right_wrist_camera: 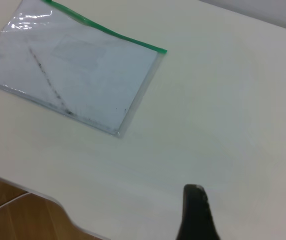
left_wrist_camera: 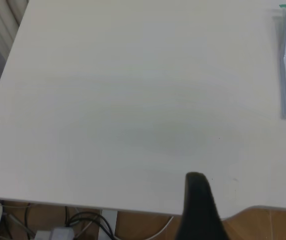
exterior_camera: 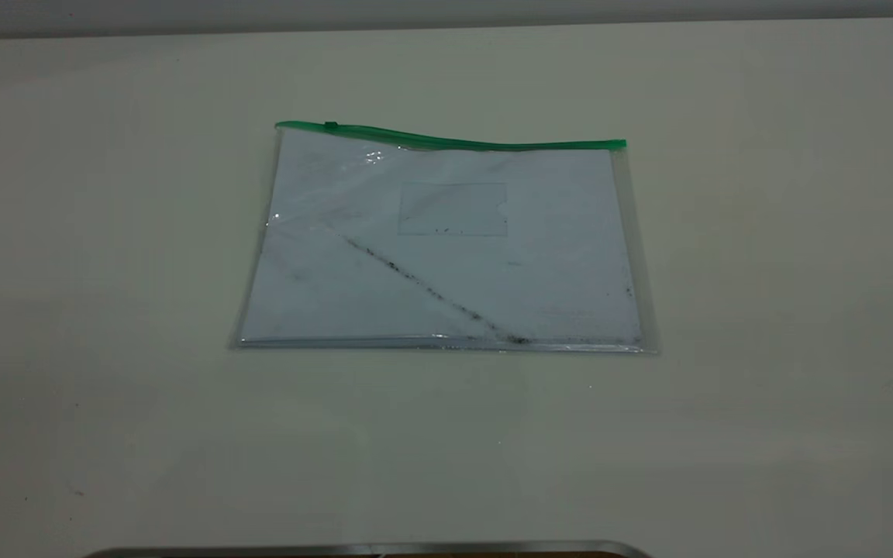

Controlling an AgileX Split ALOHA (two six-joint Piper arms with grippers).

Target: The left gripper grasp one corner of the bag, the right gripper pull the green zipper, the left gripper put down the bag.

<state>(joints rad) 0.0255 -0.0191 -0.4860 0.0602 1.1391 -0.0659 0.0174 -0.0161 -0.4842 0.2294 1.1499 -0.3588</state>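
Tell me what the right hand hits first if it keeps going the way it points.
Probably bare table: ahead of the right hand is only tabletop; the bag lies off to one side. Depth is unclear.

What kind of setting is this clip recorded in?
Probably an indoor lab or office workbench. A plain white table carries only a clear bag with a green zipper, and loose cables trail over a wood-toned floor below its edge.

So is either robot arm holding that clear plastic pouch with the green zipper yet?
No. The clear green-edged plastic pouch lies flat on the white table, with neither gripper touching it.
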